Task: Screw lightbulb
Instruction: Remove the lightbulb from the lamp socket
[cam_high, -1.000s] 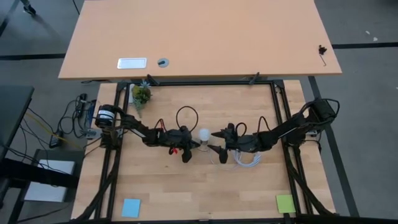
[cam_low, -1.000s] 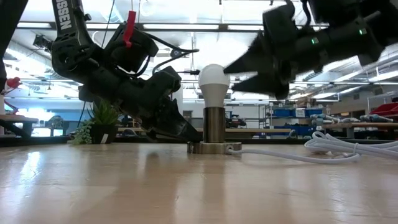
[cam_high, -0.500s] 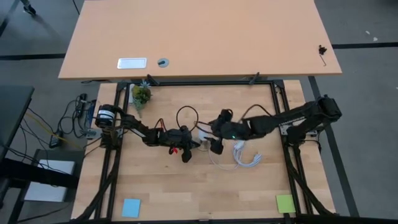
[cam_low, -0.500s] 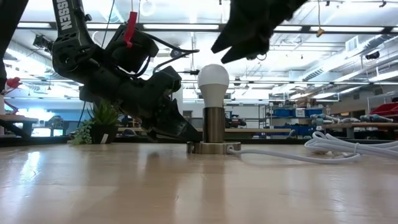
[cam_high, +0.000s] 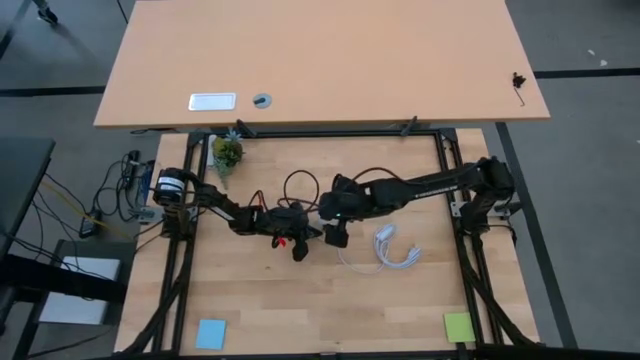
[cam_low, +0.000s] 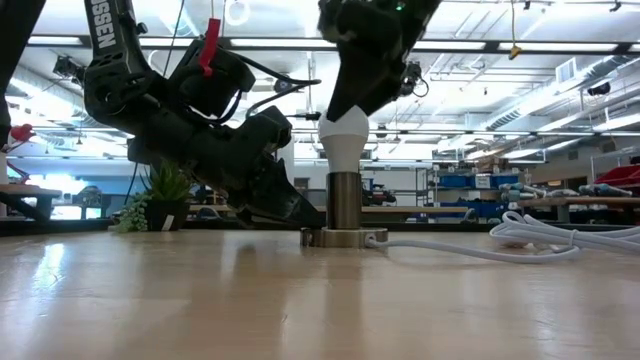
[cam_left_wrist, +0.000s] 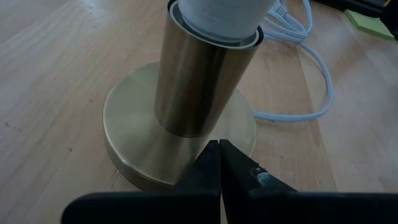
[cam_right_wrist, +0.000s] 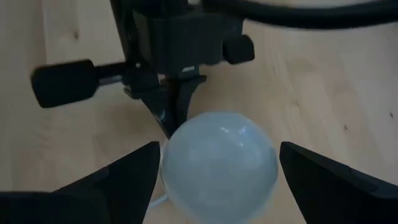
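Nearest the front edge of the table (cam_high: 250, 300), a blue note (cam_high: 211, 333) is seen by the left front corner and a green note (cam_high: 458, 326) by the right front corner. Farther in, right of the middle, a coil of white cable (cam_high: 395, 250) is laid on the wood; one strand is run to the socket.

At the middle of the table the brass socket (cam_low: 344, 215) is stood upright on its round base. The bulb (cam_low: 343, 140) is seated in the top of the socket, with its screw base hidden inside the brass tube. The left gripper (cam_left_wrist: 219, 155) is closed on nothing, and its pinched tips are rested on the rim of the socket base. In the low view, letters ending "SSEN" can be read on the left arm.

The right gripper (cam_right_wrist: 214, 165) is held over the bulb from above, its fingers (cam_right_wrist: 127, 168) spread wide on either side of the bulb's head. Whether the fingers touch the glass cannot be told.

Toward the back left corner a small potted plant (cam_high: 227, 152) is stood. Beyond the back edge a second, pale desk (cam_high: 400, 70) is seen, with a white plate (cam_high: 212, 101) and a small round fitting (cam_high: 262, 100) on it; no writing there can be read.
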